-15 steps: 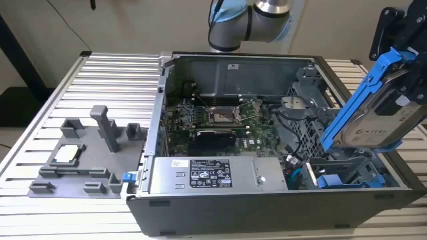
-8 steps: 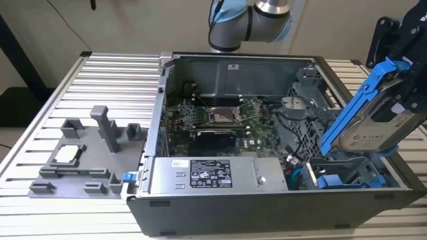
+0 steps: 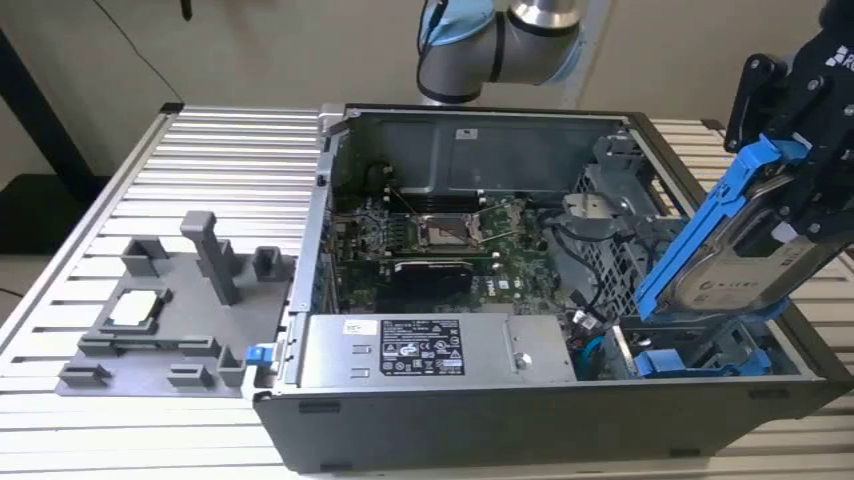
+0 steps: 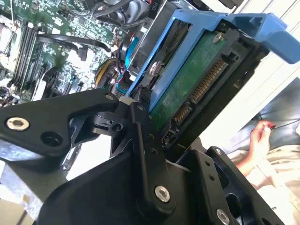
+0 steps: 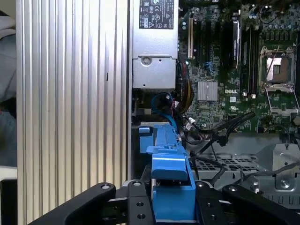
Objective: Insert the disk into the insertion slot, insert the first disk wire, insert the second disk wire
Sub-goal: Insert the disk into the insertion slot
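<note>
Blue plastic all round the flat silver disk [image 3: 731, 262], up in the air at the exterior view's right, about halfway down the frame. Held by the black gripper [image 3: 798, 205], jaws squeezed tight on the blue frame. Tilted, with the top end leaning toward the exterior view's right and the bottom end right at the mouth of the insertion slot [image 3: 694, 342], in the lower right of the frame. Hard to tell if touching the slot or just over it. Not yet pushed down inside. Some more blue bits down in that grey metal slot. Slot tucked in the corner of a big open computer case [image 3: 534, 430], next to a silver box [image 3: 414, 350] with a label along the front. Flat green board [image 3: 427, 235] in the middle of the case. Case on a ribbed metal counter [image 3: 227, 160], with a grey plastic holder [image 3: 174, 300] right beside it at the exterior view's left. In the first wrist view, disk seen edge-on between two black fingers [image 5: 137, 206], with black wires [image 5: 220, 129] loose over the board beyond. In the second wrist view, green underside of the disk facing the camera, and a person's hand [image 4: 258, 135] in the background.
</note>
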`<state>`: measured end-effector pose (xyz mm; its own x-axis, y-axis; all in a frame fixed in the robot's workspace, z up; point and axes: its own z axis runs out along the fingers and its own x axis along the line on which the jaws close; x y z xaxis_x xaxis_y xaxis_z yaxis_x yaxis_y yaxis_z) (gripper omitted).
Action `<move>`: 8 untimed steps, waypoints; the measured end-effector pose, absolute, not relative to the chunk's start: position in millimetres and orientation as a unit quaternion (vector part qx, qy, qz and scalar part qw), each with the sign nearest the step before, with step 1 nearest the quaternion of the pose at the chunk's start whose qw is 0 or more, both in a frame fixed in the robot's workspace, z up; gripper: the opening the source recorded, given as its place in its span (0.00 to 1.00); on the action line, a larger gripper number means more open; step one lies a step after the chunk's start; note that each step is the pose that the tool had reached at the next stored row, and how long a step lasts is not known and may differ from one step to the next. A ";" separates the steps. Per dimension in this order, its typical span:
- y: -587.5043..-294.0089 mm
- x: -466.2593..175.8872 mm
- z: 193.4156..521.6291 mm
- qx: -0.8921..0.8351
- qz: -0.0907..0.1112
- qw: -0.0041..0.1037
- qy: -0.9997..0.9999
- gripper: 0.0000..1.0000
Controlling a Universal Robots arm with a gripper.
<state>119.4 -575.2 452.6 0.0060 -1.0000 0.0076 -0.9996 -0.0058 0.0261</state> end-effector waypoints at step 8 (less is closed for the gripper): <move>-575.5 121.7 438.0 0.709 -0.007 0.012 -0.705 0.33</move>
<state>121.7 -575.5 438.0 0.0067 -0.9999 0.0076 -0.9996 -0.0065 0.0261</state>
